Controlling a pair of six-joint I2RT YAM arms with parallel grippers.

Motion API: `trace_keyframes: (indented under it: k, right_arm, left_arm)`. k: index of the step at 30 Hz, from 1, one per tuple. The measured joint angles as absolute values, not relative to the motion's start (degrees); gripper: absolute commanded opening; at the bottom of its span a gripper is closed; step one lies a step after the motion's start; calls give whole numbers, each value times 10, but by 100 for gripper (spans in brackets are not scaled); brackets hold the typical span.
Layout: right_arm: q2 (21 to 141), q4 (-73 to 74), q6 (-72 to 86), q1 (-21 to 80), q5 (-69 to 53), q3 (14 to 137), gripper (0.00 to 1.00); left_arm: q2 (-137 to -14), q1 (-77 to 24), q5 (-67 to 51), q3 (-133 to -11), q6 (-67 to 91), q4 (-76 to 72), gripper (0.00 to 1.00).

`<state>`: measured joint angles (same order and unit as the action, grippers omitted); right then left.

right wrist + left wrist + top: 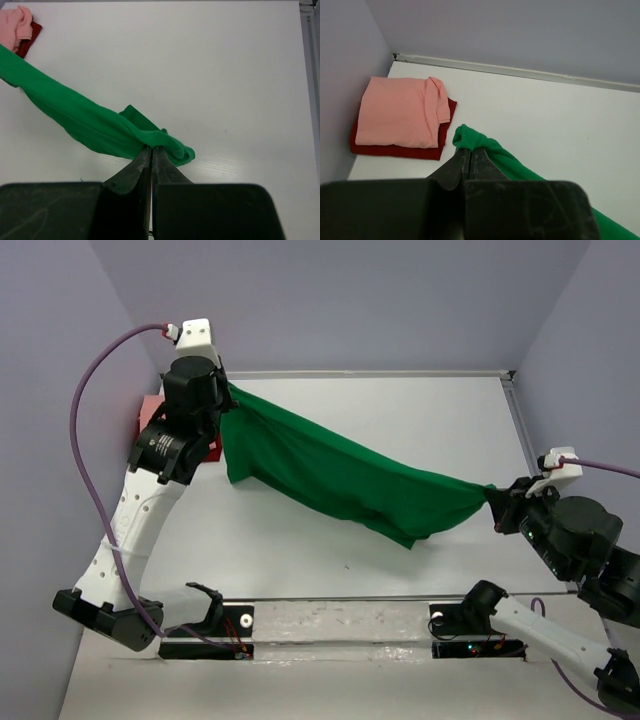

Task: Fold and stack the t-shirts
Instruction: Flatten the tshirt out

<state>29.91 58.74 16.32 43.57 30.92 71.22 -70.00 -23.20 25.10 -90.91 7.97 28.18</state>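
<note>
View over the table [430, 415]. The stretched t-shirt [340, 475] spans it diagonally, from the left gripper [227, 392] at the far left to the right gripper [492, 498] at the near right, each end pinched between closed jaws. Whether its slack middle touches the table cannot be told. In the far left corner, beside the left arm [150, 490], the upper folded t-shirt [400, 112] lies on the lower folded t-shirt [395, 150].
</note>
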Motion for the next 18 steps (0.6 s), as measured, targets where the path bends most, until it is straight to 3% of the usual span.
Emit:
trace_keyframes:
  k: [10, 18]
  right_arm:
    - [383, 598, 117, 436, 418, 754, 0]
    - [516, 502, -21, 436, 481, 897, 0]
  left_arm:
    - [-700, -237, 258, -910, 80, 288, 0]
    - [-712, -296, 325, -949, 66, 305, 0]
